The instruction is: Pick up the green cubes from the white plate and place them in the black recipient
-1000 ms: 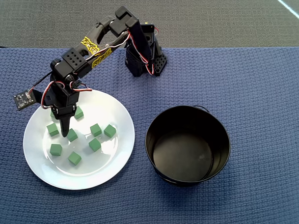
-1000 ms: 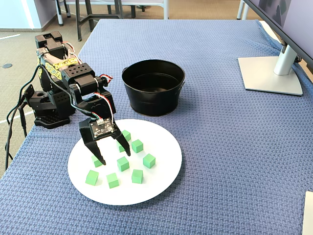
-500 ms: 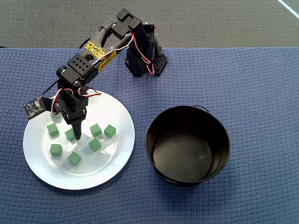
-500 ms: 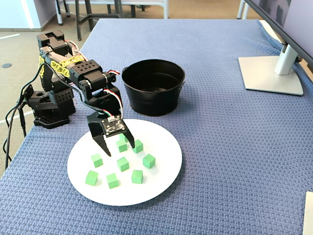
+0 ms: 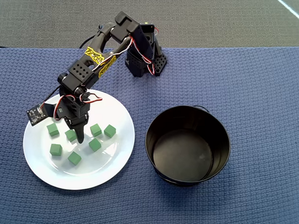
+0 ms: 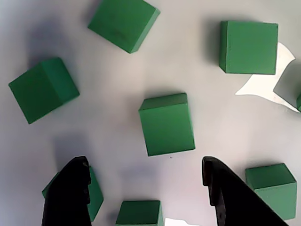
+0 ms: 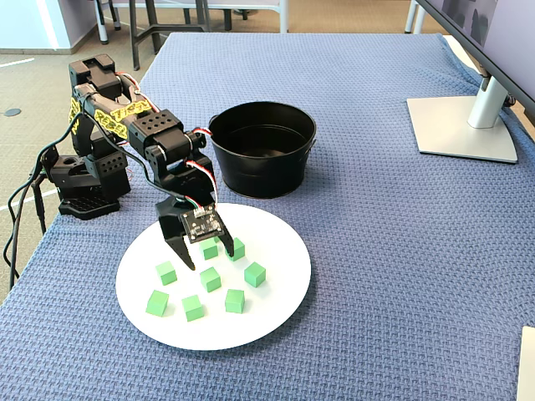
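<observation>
Over the large glossy white round plate (image 5: 48,167) at the left of the overhead view, the black two-finger end effector (image 6: 146,183) hangs spread and empty, its tips flanking a small matte green cube (image 6: 166,124) in the wrist view. This looks like the approach to a grasp: the next move likely calls for lowering and closing squarely on that cube's flat faces, clear of neighbouring green cubes (image 7: 198,280). At right, the tall-walled black metal pot (image 5: 187,144) sits empty on the blue woven table (image 5: 267,113).

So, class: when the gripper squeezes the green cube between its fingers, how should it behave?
The green cube looks solid with flat faces, so it probably grips firmly without rolling. Being small, it is likely light. On the glossy white plate it may slide if the open gripper nudges it.
</observation>
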Controlling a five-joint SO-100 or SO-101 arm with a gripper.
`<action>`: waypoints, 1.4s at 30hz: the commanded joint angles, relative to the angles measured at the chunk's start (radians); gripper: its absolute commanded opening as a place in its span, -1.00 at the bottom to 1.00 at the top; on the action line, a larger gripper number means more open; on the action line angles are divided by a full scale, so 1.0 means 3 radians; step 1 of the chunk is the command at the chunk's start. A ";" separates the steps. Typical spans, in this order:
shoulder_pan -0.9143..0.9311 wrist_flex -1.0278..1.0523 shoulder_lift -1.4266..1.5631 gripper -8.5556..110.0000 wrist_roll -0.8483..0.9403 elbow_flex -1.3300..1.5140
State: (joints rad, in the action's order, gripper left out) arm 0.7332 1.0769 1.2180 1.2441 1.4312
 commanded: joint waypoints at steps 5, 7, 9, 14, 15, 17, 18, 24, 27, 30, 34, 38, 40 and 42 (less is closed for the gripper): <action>0.0077 -0.0066 -0.0051 -0.46 0.0041 -0.0332; 0.0097 -0.0072 -0.0102 -0.46 0.0046 -0.0368; 0.0112 -0.0077 -0.0148 -0.46 0.0046 -0.0394; 0.0138 -0.0092 -0.0240 -0.47 0.0066 -0.0440; 0.0143 -0.0092 -0.0256 -0.47 0.0072 -0.0455; 0.0159 -0.0102 -0.0302 -0.47 0.0087 -0.0481; 0.0164 -0.0107 -0.0327 -0.47 0.0092 -0.0491; 0.0184 -0.0138 -0.0409 -0.50 0.0210 -0.0501; 0.0194 -0.0143 -0.0435 -0.50 0.0373 -0.0491; 0.0194 -0.0159 -0.0460 -0.51 0.0465 -0.0491; 0.0199 -0.0235 -0.0486 -0.51 0.0619 -0.0409; 0.0189 -0.0307 -0.0501 -0.51 0.0583 -0.0373; 0.0189 -0.0307 -0.0501 -0.51 0.0578 -0.0373; 0.0184 -0.0322 -0.0501 -0.53 0.0562 -0.0363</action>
State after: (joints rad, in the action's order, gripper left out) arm 0.7869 1.0017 1.0630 1.4067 1.3330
